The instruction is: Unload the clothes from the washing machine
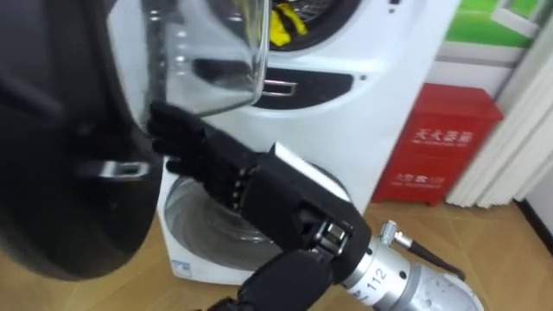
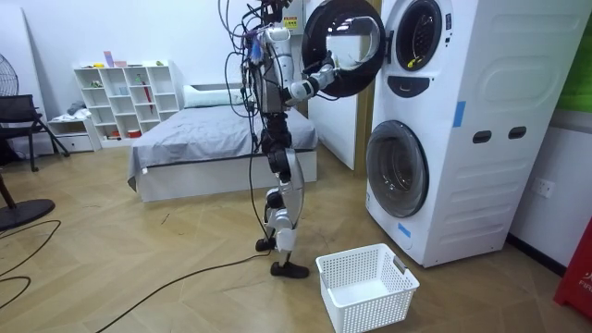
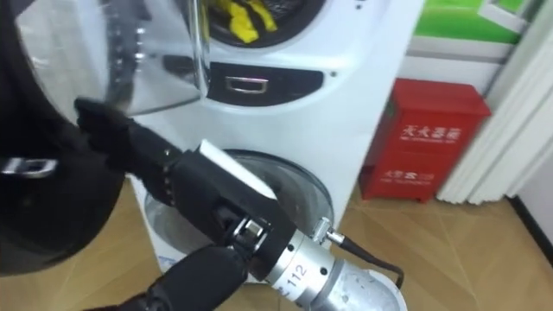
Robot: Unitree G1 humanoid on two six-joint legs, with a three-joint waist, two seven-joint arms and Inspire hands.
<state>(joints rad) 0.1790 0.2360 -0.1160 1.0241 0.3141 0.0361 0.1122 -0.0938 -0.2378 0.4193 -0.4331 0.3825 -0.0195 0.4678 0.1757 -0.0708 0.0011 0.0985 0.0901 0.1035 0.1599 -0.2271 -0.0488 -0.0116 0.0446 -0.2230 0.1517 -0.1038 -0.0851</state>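
Three views, entered in turn.

Left eye view.
- Right hand (image 1: 216,164): enters from lower right. Fingers stretched nearly straight and holding nothing, tips against the inner face of the open door (image 1: 60,173), just below its glass bowl (image 1: 207,60).
- Yellow cloth (image 1: 285,22): lies inside the upper drum at the view's top edge, well apart from the hand.
- Lower porthole (image 1: 216,229): closed, beneath the forearm.
- Red cabinet (image 1: 441,138): on the floor beside the machine. It has white characters on its front, which I note but do not transcribe.
- Small sticker (image 1: 181,266): on the lower machine's front, too small to tell.

Room view.
- The robot stands upright before the stacked washing machines (image 2: 481,139), one arm raised to the upper door, which stands out toward the room view's left.
- White basket (image 2: 365,287): on the floor near its feet, with nothing in it that I can see.
- Blue tag (image 2: 459,113): on the machine's side, unreadable.

Right eye view.
- Same arrangement. The cloth shows in the drum mouth, above and beyond the hand.

Judgement: I take the step in hand to be clearing the door, with nothing picked yet. I would push with flat fingers on the door's rim rather than the bowl until the opening is free. Then I would lift the hand over the sill, reach into the drum and close on the cloth before drawing back.
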